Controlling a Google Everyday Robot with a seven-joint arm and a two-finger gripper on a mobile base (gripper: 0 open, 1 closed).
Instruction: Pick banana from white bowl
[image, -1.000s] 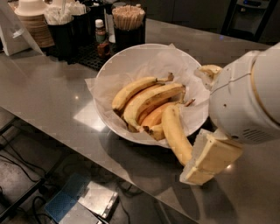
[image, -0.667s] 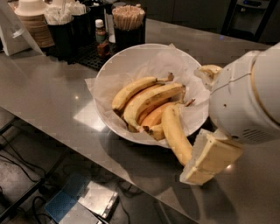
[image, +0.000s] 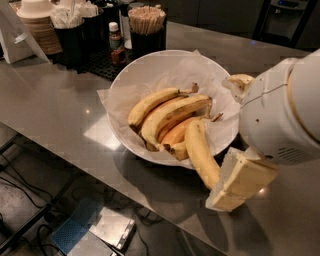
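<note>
Wide view first: the grey, glossy table (image: 55, 105) runs corner to corner. The robot's big white rounded arm housing (image: 285, 110) looms over its right end.

Mid-table, close to the near edge, sits the large round white bowl lined with crinkled white paper (image: 131, 148). And there's our target! The long, bright-yellow, gently curved banana (image: 200, 150) is draped over the bowl's near rim. Its upper end rests among the fruit and its lower end pokes out toward the table's near edge.

That lower end runs straight into the cream-coloured two-finger gripper (image: 222, 192), which hangs just outside the bowl, low over the table. It is wide open by the banana's end, with nothing in its grasp.

So the step in hand, I'd say, is getting a grip on the banana. Doing it well means closing firmly on the fruit before drawing it up and away over the rim. If the grip is at one end, the long free length could swing or drag. Watch the orange-tinted banana (image: 177, 132) touching its side, and the two yellow bananas (image: 150, 102) stacked behind. Catch one and it may roll, or the paper may lift with it.

Along the table's far edge stand a dark cup of wooden stir sticks (image: 146, 15) and a small brown bottle (image: 116, 42), well apart from the action.
</note>
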